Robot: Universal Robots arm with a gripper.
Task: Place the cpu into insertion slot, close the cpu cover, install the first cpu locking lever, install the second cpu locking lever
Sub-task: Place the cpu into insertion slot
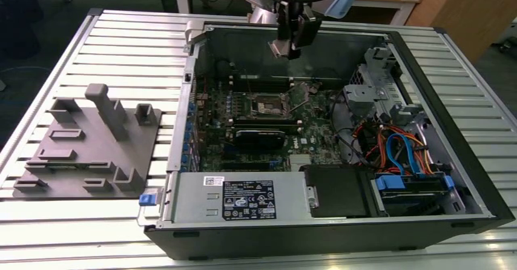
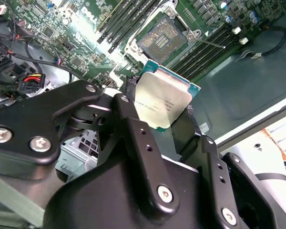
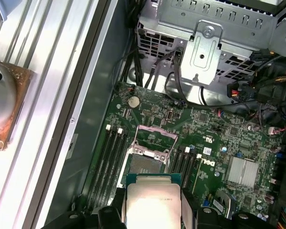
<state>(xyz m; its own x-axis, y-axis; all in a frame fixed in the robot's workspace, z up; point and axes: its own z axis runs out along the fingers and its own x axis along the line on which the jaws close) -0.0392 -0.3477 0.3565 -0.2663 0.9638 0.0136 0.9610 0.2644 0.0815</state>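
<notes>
Cpu [image 2: 163, 102] clamped by two opposite edges between the black fingers [image 2: 133, 126] of the gripper [image 2: 160, 109], dull metal top turned toward the camera in both wrist views [image 3: 152, 200]. Hanging in the air well above the green motherboard [image 1: 307, 137], inside the outline of the open computer case [image 1: 452, 70] on the slatted surface [image 1: 121, 34], touching nothing below. Not yet seated: insertion slot [image 3: 145, 164] bare on the board underneath, cpu cover [image 3: 158, 132] swung up at one side of it. Judged light, flat and stiff, yet fragile, with the underside contacts and the socket's fine pins easily damaged. Smooth metal, so probably slippery under a loose or skewed pinch. Best taken by the thin outer rim, as here, square across the body, never by the faces.
</notes>
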